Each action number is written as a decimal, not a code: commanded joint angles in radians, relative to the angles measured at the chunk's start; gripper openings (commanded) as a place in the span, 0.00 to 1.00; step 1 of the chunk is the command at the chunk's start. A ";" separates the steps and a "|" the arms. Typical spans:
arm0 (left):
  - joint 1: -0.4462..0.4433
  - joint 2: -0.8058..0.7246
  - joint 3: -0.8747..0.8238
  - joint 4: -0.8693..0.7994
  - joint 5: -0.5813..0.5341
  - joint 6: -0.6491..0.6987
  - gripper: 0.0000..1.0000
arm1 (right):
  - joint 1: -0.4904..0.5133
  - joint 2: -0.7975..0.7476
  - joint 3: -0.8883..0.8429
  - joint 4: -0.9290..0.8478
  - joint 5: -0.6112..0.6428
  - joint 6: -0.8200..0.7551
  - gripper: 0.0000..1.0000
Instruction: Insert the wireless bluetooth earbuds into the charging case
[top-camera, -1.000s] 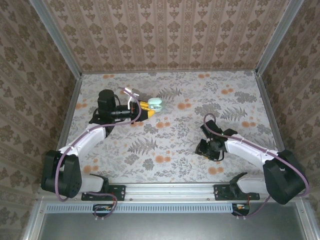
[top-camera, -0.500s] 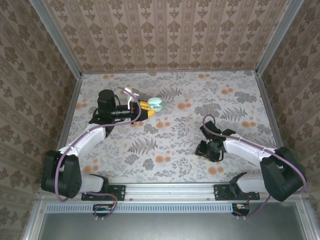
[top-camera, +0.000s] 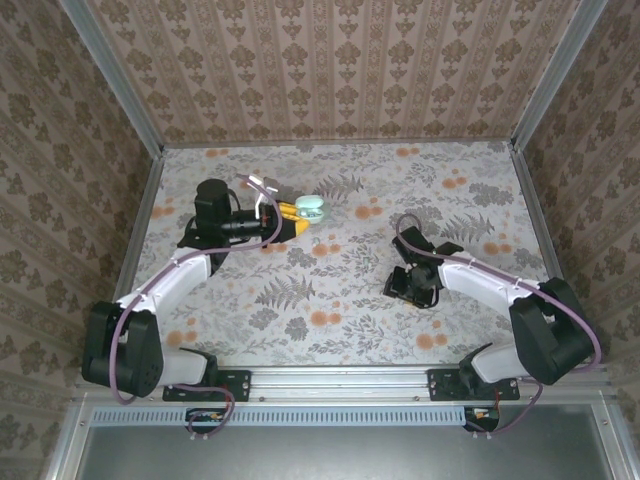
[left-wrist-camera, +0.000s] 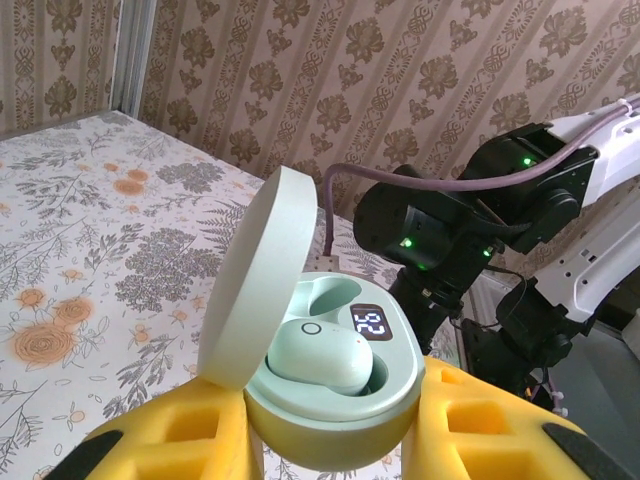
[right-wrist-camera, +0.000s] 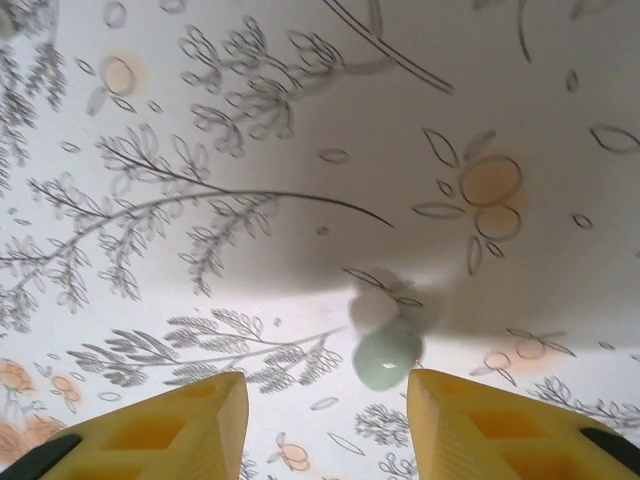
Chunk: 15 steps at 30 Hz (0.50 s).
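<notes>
A floral table cover (top-camera: 330, 290), grey ferns and orange blossoms on white, spreads beneath the left gripper (top-camera: 303, 218) and the right gripper (top-camera: 408, 287). Damask wallpaper panels (top-camera: 330, 70) rise beyond and outward of each, meeting at aluminium corner posts (top-camera: 112, 75). A slotted metal rail (top-camera: 340, 415) runs well behind both.

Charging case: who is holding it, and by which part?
The left gripper clamps the charging case by its lower shell's sides, lid open. The right gripper holds nothing.
</notes>
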 joint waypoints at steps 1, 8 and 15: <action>0.010 -0.031 0.028 -0.022 0.008 0.030 0.02 | -0.004 0.011 0.043 -0.015 0.008 -0.033 0.46; 0.011 -0.036 0.027 -0.026 0.008 0.033 0.02 | -0.005 -0.068 0.069 -0.076 0.043 -0.039 0.45; 0.011 -0.036 0.025 -0.024 0.009 0.033 0.02 | -0.070 -0.059 0.041 -0.075 0.064 -0.094 0.37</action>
